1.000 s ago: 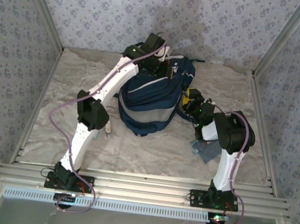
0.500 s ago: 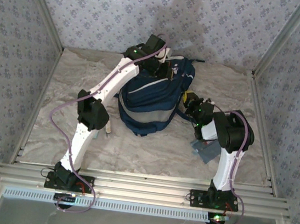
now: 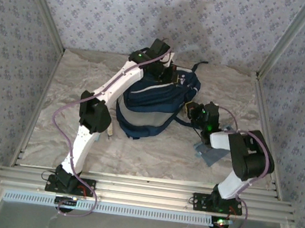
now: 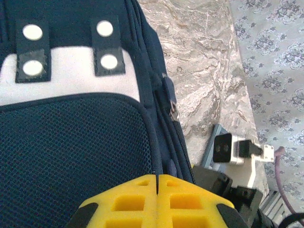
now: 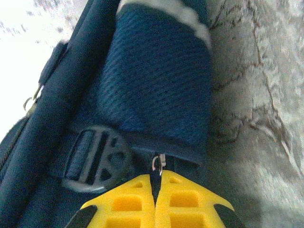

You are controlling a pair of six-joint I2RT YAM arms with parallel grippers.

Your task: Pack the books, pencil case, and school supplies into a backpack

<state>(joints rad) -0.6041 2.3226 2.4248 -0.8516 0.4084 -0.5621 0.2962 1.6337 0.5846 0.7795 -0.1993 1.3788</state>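
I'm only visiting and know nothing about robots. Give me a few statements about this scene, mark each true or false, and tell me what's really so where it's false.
1. The backpack lies on a marble-patterned table. True.
2. The right gripper has its jaws wide open. False: they are shut, pinching a zipper pull on the backpack.
3. The left gripper is closed, right against the backpack's navy fabric. True.
4. The pencil case is already inside the backpack. False: it lies on the table beside the right arm.
5. The backpack is bright red. False: it is navy blue with white patches.
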